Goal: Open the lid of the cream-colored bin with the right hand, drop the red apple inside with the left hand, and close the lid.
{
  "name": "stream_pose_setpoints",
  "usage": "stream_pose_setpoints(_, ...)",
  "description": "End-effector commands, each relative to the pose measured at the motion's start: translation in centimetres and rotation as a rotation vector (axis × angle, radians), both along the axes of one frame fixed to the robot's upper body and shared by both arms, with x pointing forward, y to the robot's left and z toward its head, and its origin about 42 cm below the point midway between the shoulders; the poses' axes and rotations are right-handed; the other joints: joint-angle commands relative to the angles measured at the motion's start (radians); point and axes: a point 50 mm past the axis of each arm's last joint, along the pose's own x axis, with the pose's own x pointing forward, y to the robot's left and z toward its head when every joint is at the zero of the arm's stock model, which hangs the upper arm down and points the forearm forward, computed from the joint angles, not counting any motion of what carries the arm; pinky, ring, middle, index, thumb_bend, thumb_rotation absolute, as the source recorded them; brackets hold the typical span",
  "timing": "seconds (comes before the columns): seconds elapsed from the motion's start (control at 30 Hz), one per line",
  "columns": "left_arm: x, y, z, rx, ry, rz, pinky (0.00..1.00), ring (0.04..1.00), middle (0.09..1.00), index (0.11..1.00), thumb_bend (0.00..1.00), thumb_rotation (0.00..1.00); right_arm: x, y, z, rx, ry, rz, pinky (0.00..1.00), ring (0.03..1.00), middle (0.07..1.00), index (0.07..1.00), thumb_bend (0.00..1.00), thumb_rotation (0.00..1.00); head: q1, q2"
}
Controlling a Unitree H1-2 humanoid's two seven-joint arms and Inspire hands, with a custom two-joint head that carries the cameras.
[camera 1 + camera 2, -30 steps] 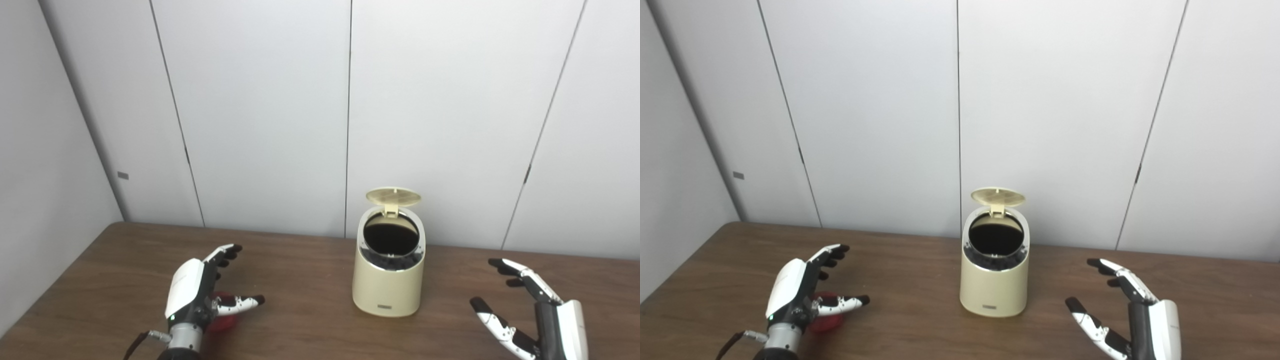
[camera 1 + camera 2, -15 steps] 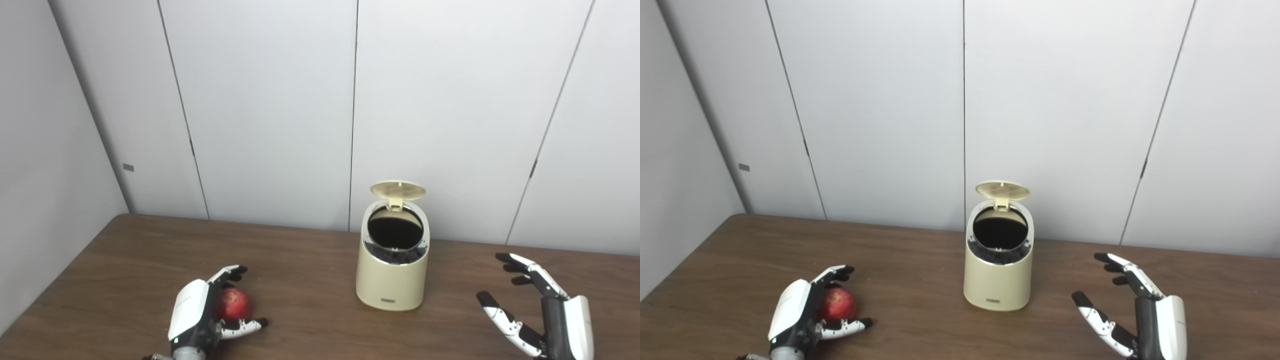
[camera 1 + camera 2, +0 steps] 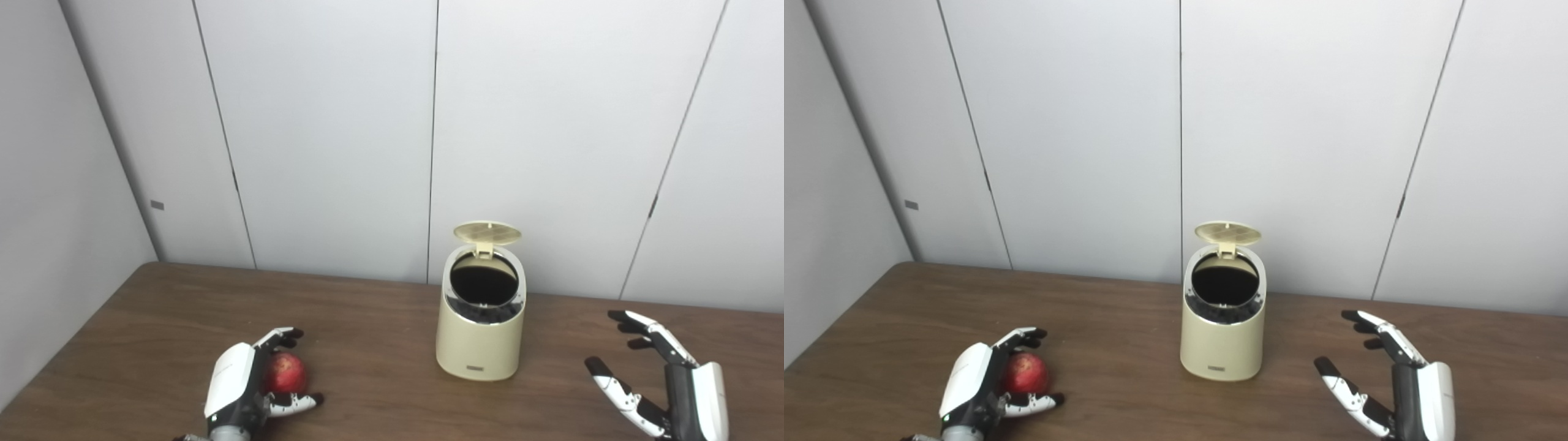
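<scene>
**Left hand cupping the apple beside the open bin**

While the cream-colored bin (image 3: 481, 334) is standing upright near the back middle of the brown table (image 3: 153, 318), its round lid (image 3: 487, 233) is tipping back on its hinge, leaving the dark mouth facing forward and up. The red apple (image 3: 285, 373) is sitting on the table toward the front left, well apart from the bin. The left hand (image 3: 245, 383) is lying around it: the white back of the hand is pressing close on the apple's left side, the fingers (image 3: 278, 335) are curling over the far side of the fruit, and the thumb (image 3: 297, 402) is reaching across in front of it. Whether the fingers are actually gripping the apple or only cupping it cannot be told from either view. On the other side of the bin, the right hand (image 3: 1399, 383) is hovering near the front right of the table, palm turned toward the bin, with its fingers (image 3: 1375, 331) spread and the thumb (image 3: 1344, 392) held apart from them, holding nothing and touching neither bin nor lid.
</scene>
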Motion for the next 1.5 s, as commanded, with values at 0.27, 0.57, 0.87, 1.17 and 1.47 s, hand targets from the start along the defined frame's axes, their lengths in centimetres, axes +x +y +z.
stream_pose_setpoints(0.27, 0.5, 0.4, 0.3, 0.048, -0.145, 0.105, 0.31, 0.396, 0.488, 0.511, 0.51, 0.0, -2.7, -1.8, -3.5, -0.028, 0.146, -0.031, 0.58, 0.689, 0.722, 0.702, 0.45, 0.61, -0.003, 0.002)
stream_pose_setpoints(0.57, 0.6, 0.5, 0.3, 0.044, -0.147, 0.108, 0.28, 0.388, 0.487, 0.509, 0.5, 0.0, -2.7, -1.6, -3.5, -0.026, 0.148, -0.031, 0.58, 0.69, 0.716, 0.702, 0.46, 0.63, -0.006, 0.0)
stream_pose_setpoints(0.87, 1.1, -0.3, 2.4, -0.024, -0.265, 0.03, 0.35, 0.446, 0.492, 0.471, 0.5, 0.0, -2.2, -1.0, -3.8, -0.03, 0.132, -0.028, 0.57, 0.678, 0.708, 0.693, 0.44, 0.56, -0.036, -0.019)
stream_pose_setpoints(1.17, 2.3, -4.3, 10.0, -0.136, -0.523, -0.116, 0.54, 0.475, 0.49, 0.464, 0.5, 0.0, -2.0, 0.3, -4.0, -0.027, 0.142, -0.037, 0.56, 0.676, 0.712, 0.696, 0.46, 0.6, -0.074, -0.034)
stream_pose_setpoints(1.47, 4.1, -9.2, 14.6, -0.245, -0.637, -0.21, 0.57, 0.641, 0.504, 0.451, 0.52, 0.0, -1.8, 1.0, -4.3, -0.016, 0.148, -0.043, 0.57, 0.685, 0.715, 0.702, 0.46, 0.61, -0.109, -0.049)
